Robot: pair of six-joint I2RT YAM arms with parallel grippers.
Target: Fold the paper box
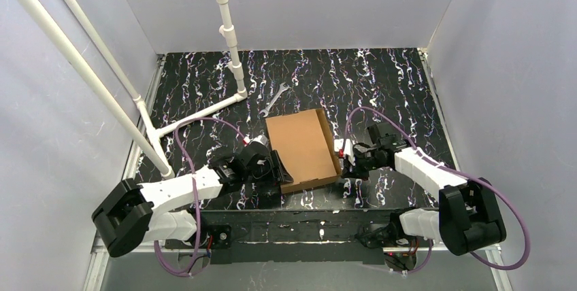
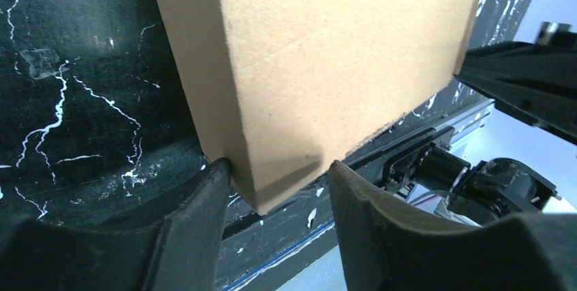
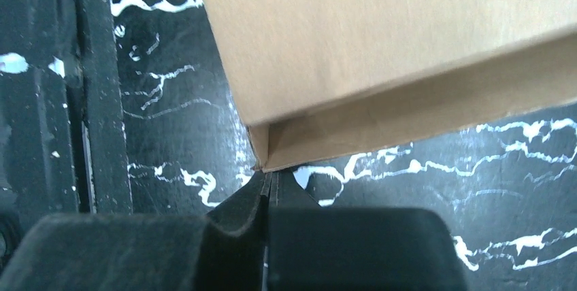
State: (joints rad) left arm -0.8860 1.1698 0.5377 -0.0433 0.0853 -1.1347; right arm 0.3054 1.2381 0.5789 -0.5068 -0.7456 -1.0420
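The left gripper [image 2: 279, 168] held its jaws moderately wide, astride the 7 o'clock corner of the paper box [image 1: 303, 148]. The right gripper [image 3: 265, 185] had its jaws pressed together, tips at the 4 o'clock corner. The box sat mid-way across the table [image 1: 381, 80], with a wrench [image 1: 274, 99] at its 11 o'clock.

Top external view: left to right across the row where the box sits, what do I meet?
The left gripper, open around a box corner → the paper box → the right gripper, shut.
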